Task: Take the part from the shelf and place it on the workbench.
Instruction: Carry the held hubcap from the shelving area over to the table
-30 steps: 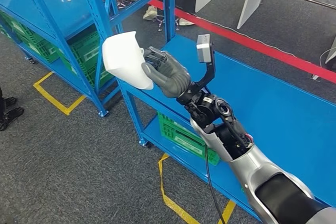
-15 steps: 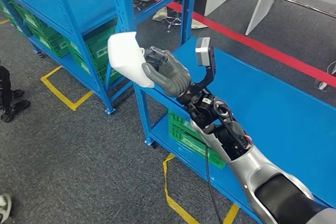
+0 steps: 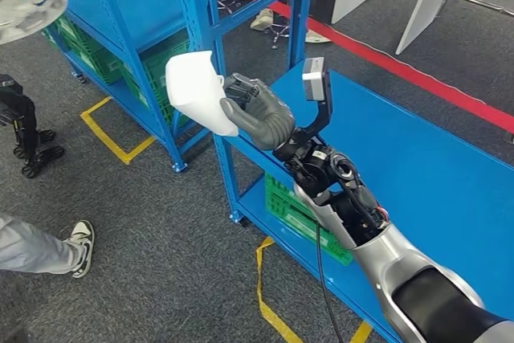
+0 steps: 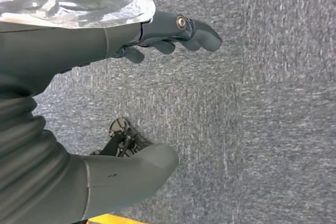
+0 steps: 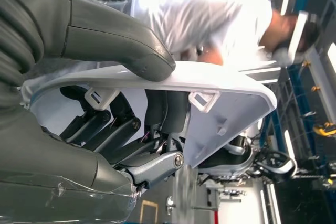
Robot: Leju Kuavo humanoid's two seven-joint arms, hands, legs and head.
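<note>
My right hand (image 3: 260,114) grips a white moulded part (image 3: 197,90) by its near edge and holds it in the air beyond the left end of the blue workbench (image 3: 424,166), beside an upright of the blue shelf (image 3: 193,6). From the right wrist view, the thumb (image 5: 115,35) presses on the part's (image 5: 226,93) outer face and the dark fingers (image 5: 118,129) curl under it. My left hand (image 4: 39,77) hangs over the grey carpet with its thumb and fingers apart and nothing in it.
Green crates (image 3: 303,214) sit on the low shelf under the workbench, and more (image 3: 152,70) under the rack. A person's leg and shoe (image 3: 82,238) are on the carpet at lower left. Yellow floor tape (image 3: 263,287) and a red line (image 3: 393,62) mark the floor.
The camera has swung left, so the shelf and the workbench have slid to the right in the picture. My right hand still holds the part the same way. A person's leg has come into view.
</note>
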